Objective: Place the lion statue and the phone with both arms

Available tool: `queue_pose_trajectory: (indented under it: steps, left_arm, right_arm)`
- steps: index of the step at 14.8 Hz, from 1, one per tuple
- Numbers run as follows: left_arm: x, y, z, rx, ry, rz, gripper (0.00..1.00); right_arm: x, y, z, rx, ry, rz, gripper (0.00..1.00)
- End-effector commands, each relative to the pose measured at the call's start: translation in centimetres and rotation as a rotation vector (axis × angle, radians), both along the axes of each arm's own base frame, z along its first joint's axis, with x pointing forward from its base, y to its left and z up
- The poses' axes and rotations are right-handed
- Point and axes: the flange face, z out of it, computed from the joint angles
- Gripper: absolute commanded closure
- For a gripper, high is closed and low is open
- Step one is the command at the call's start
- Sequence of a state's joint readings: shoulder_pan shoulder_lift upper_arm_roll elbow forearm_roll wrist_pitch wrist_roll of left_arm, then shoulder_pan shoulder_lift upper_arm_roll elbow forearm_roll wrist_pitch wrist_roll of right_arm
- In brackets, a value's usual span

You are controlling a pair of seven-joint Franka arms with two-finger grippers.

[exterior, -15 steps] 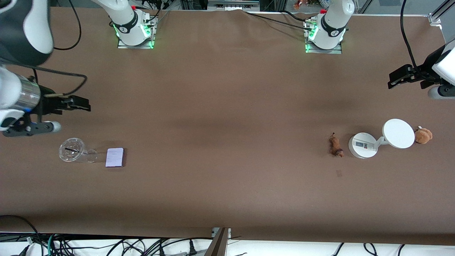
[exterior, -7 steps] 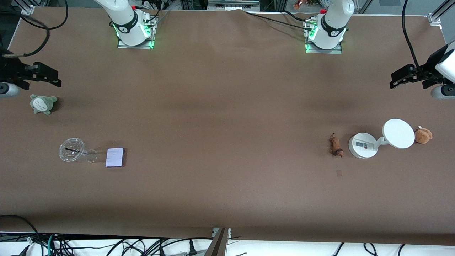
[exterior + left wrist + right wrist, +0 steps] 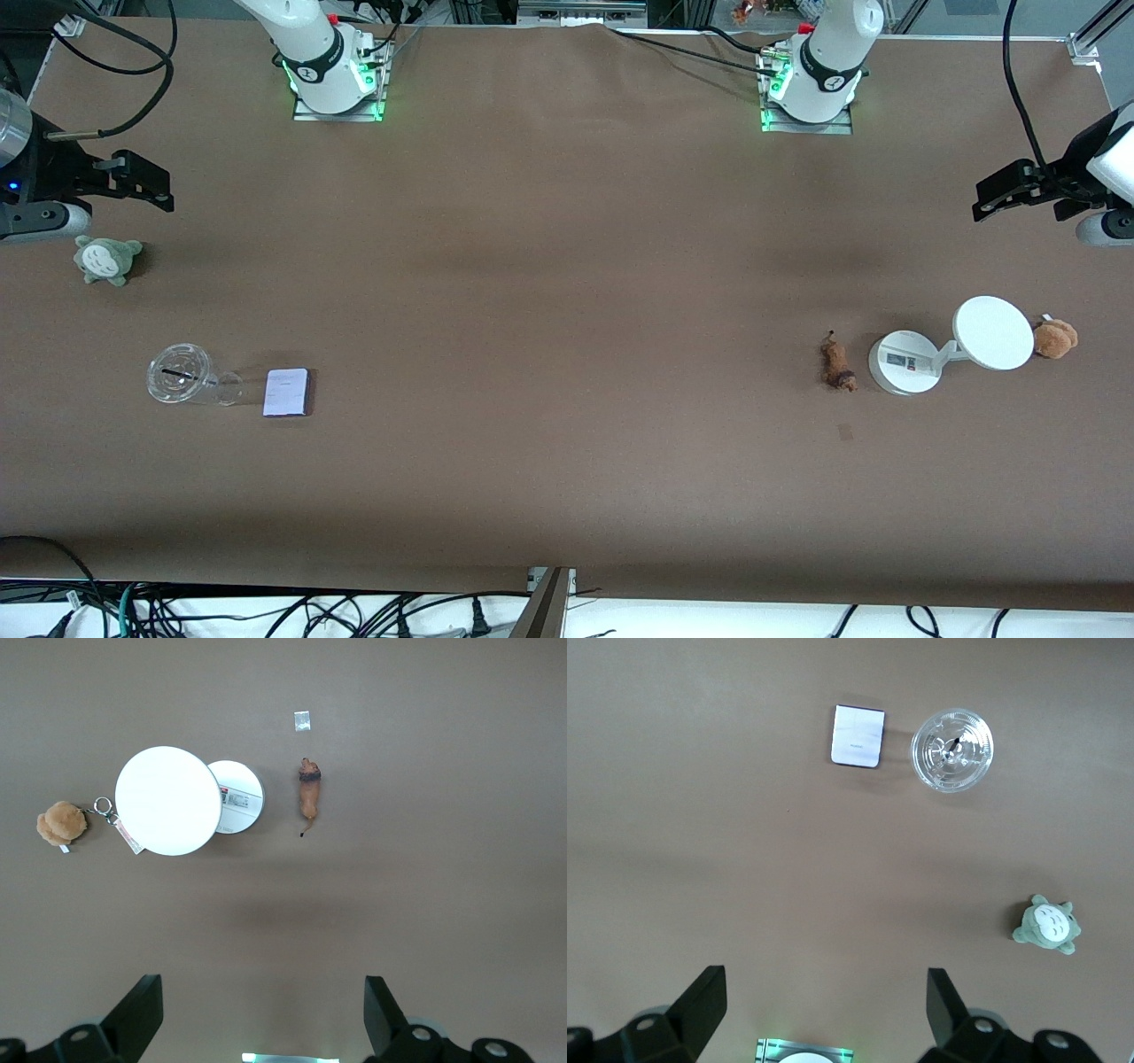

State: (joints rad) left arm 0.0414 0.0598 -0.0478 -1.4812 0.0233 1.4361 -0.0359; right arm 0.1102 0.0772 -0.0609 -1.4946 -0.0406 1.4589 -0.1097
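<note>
No writing is readable. The small brown lion statue [image 3: 837,364] lies beside the white round-based device [image 3: 904,361]; the pale lavender flat phone [image 3: 286,392] lies beside the clear plastic cup [image 3: 180,374]. Both the left gripper [image 3: 1005,190] and the right gripper [image 3: 142,182] hang spread wide and empty; the right one has shifted inward since half a second ago.

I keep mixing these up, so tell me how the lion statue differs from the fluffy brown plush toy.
The lion statue is long and thin with a darker head end and a thin tail; the plush toy is rounder and fluffy tan. The plush toy carries a keyring and tag; the lion statue has none. The lion statue lies beside the white device's round base, the plush toy beside its disc. Both are small, brown and lie untouched on the table.
</note>
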Motion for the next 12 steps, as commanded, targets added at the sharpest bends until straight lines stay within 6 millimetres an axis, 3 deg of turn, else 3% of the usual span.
queue_pose_trajectory:
  steps: [1, 12]
  left_arm:
    - [-0.12, 0.01, 0.71, -0.007, -0.014, 0.013, 0.0]
    - [0.12, -0.08, 0.46, -0.007, -0.018, 0.011, 0.0]
  right_arm:
    - [0.22, 0.07, 0.1, -0.013, -0.003, 0.01, 0.0]
    - [0.26, 0.38, 0.03, -0.016, -0.003, 0.013, 0.0]
